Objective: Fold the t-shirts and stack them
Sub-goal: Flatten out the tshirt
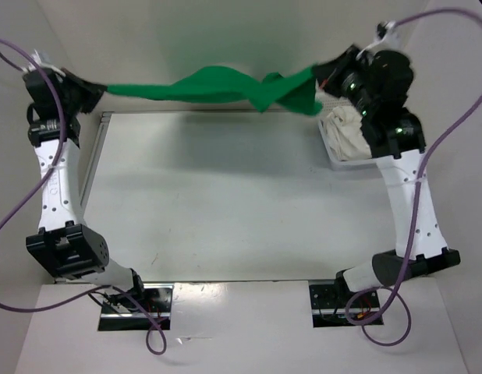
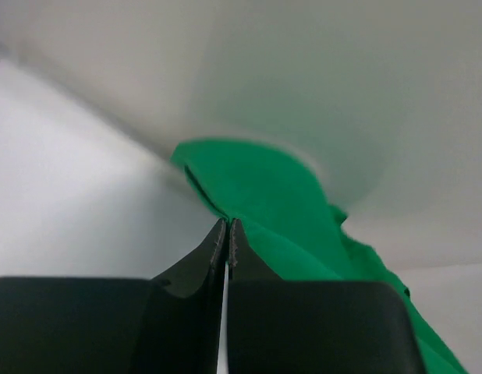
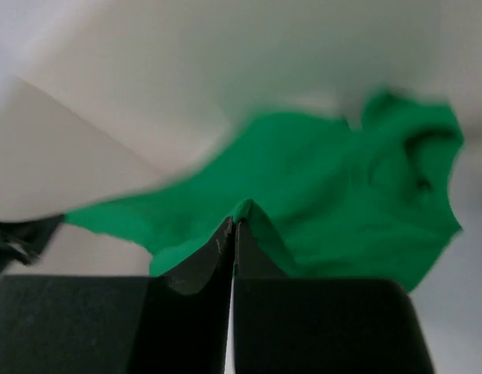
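Note:
The bright green t-shirt (image 1: 217, 86) hangs stretched in the air between my two grippers at the far edge of the table. My left gripper (image 1: 97, 89) is shut on its left end; in the left wrist view the green cloth (image 2: 280, 202) runs from the closed fingertips (image 2: 228, 226). My right gripper (image 1: 325, 75) is shut on its right end, where cloth bunches; the right wrist view shows the shirt (image 3: 334, 195) pinched at the tips (image 3: 235, 224). A white/cream t-shirt (image 1: 349, 131) lies crumpled in the basket under the right arm. The lavender shirt is out of view.
A white mesh basket (image 1: 331, 152) stands at the far right of the table, partly under my right arm. The pale tabletop (image 1: 225, 195) lies below the hanging shirt. Purple cables loop beside both arms.

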Robot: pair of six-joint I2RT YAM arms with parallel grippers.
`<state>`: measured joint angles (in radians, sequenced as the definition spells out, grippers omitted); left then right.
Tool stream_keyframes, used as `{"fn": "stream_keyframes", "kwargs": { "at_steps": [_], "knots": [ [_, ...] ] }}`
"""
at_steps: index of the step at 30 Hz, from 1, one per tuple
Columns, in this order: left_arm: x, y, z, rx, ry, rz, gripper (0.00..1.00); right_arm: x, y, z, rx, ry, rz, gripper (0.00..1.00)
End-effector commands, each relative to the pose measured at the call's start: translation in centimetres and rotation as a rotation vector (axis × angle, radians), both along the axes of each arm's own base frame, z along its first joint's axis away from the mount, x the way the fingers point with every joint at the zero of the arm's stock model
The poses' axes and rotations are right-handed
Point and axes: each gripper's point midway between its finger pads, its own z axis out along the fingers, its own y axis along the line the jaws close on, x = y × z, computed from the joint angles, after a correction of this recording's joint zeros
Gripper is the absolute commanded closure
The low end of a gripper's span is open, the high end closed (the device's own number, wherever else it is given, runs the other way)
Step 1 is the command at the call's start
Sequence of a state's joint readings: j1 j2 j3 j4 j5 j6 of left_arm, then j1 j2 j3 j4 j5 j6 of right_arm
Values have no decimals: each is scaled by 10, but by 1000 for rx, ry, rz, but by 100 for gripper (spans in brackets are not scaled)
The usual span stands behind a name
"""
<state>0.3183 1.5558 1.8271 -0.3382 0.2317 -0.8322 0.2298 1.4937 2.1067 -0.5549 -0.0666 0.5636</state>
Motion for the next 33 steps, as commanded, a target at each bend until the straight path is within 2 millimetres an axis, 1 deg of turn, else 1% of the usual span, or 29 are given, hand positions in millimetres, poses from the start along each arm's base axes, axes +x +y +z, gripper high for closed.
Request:
{"fn": "stream_keyframes", "kwargs": {
  "at_steps": [1, 2, 3, 5, 6, 7, 8, 9, 10, 11, 12, 13, 14, 15, 17, 18, 19, 21, 22, 24, 25, 26, 27, 28, 29, 30, 31, 32, 33],
  "knots": [
    [-16, -1, -52, 13, 79, 7, 100, 15, -2, -143, -78, 329, -22, 100],
    [-24, -3, -65, 7, 98, 6, 100, 7, -2, -171, -80, 396, -14, 100],
    [-30, -5, -116, -24, 193, 5, 100, -12, -6, -227, -107, 512, -15, 100],
    [-43, -10, -158, -47, 262, 3, 100, -35, -5, -279, -90, 628, 4, 100],
    [-50, -12, -189, -58, 326, -1, 100, -56, -7, -333, -103, 754, 14, 100],
    [-67, -17, -238, -78, 423, -8, 100, -69, -6, -349, -96, 794, 24, 100],
    [-76, -17, -258, -85, 460, 5, 100, -79, -4, -369, -80, 852, 37, 100],
    [-86, -19, -281, -84, 512, 6, 100, -94, -6, -394, -88, 913, 43, 100],
    [-96, -19, -300, -72, 558, 10, 100, -103, -6, -399, -77, 937, 46, 100],
    [-113, -22, -330, -89, 629, 16, 100, -110, -6, -407, -77, 958, 55, 100],
    [-123, -22, -344, -80, 673, 27, 100, -114, -7, -406, -78, 965, 54, 100],
    [-132, -24, -351, -88, 700, 25, 100, -124, -9, -410, -83, 992, 52, 100],
    [-132, -27, -347, -92, 689, 13, 100, -131, -8, -414, -81, 1012, 64, 100],
    [-137, -28, -350, -96, 702, 12, 100, -135, -7, -413, -69, 1024, 68, 100],
    [-147, -28, -348, -95, 728, 29, 100, -154, -5, -419, -60, 1066, 98, 100],
    [-153, -25, -347, -97, 748, 50, 100, -161, -3, -419, -43, 1083, 114, 100],
    [-157, -26, -342, -87, 743, 46, 99, -167, -4, -421, -45, 1095, 113, 100],
    [-163, -27, -339, -81, 751, 41, 99, -185, -4, -423, -39, 1132, 132, 100],
    [-168, -29, -337, -82, 755, 40, 99, -190, -4, -420, -34, 1135, 142, 100],
    [-177, -32, -341, -89, 777, 39, 99, -200, -6, -415, -25, 1140, 136, 100],
    [-176, -35, -336, -91, 757, 27, 99, -199, -7, -413, -29, 1137, 128, 100],
    [-178, -37, -336, -106, 764, 22, 99, -196, -8, -409, -32, 1121, 119, 100],
    [-178, -38, -333, -114, 754, 29, 99, -193, -9, -413, -46, 1127, 113, 100],
    [-175, -37, -335, -115, 755, 29, 99, -184, -9, -408, -57, 1105, 111, 100],
    [-173, -31, -335, -112, 759, 50, 99, -177, -8, -406, -56, 1093, 112, 100],
    [-166, -28, -336, -114, 765, 49, 99, -162, -7, -405, -47, 1071, 104, 100],
    [-163, -27, -335, -114, 765, 49, 99, -151, -8, -403, -53, 1053, 87, 100],
    [-157, -25, -332, -110, 752, 50, 99, -135, -10, -393, -68, 1010, 68, 100],
    [-152, -23, -330, -106, 740, 51, 99, -124, -10, -391, -86, 991, 62, 100]
  ]
}}
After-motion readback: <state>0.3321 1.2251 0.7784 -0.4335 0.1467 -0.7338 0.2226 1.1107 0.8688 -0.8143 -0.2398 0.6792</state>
